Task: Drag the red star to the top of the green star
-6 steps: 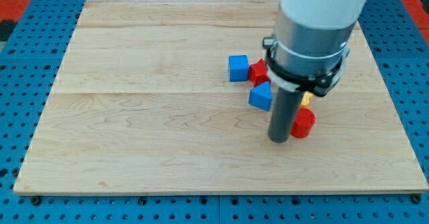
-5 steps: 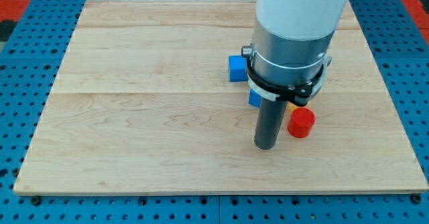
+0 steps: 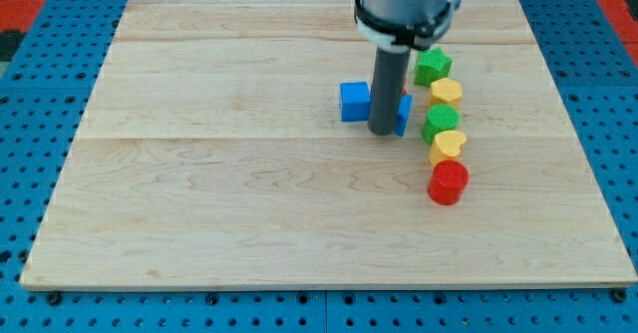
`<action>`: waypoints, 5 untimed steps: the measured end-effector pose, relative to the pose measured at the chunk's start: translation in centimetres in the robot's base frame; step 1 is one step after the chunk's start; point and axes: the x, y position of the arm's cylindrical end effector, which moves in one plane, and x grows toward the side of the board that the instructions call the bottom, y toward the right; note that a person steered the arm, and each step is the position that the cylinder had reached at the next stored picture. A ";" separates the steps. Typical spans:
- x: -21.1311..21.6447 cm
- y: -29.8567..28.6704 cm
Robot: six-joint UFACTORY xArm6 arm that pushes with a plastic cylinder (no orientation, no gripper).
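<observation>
The green star (image 3: 432,67) lies at the upper right of the board, at the head of a column of blocks. Only a sliver of the red star shows; my rod stands over the spot where it lay earlier. My tip (image 3: 383,133) is down on the board between a blue cube (image 3: 354,102) on its left and a second blue block (image 3: 403,115), whose edge shows at the rod's right. The tip is below and to the left of the green star.
Below the green star runs a column: a yellow block (image 3: 446,91), a green block (image 3: 439,124), a yellow block (image 3: 448,146) and a red cylinder (image 3: 449,182). The wooden board (image 3: 199,173) lies on a blue pegboard.
My rod has moved up and slightly left, from beside the red cylinder to between the two blue blocks. The arm now uncovers the column at the right and hides most of the red star.
</observation>
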 end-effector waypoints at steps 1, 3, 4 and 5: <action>-5.2 -0.1; -10.0 0.9; -11.1 1.5; -12.9 3.3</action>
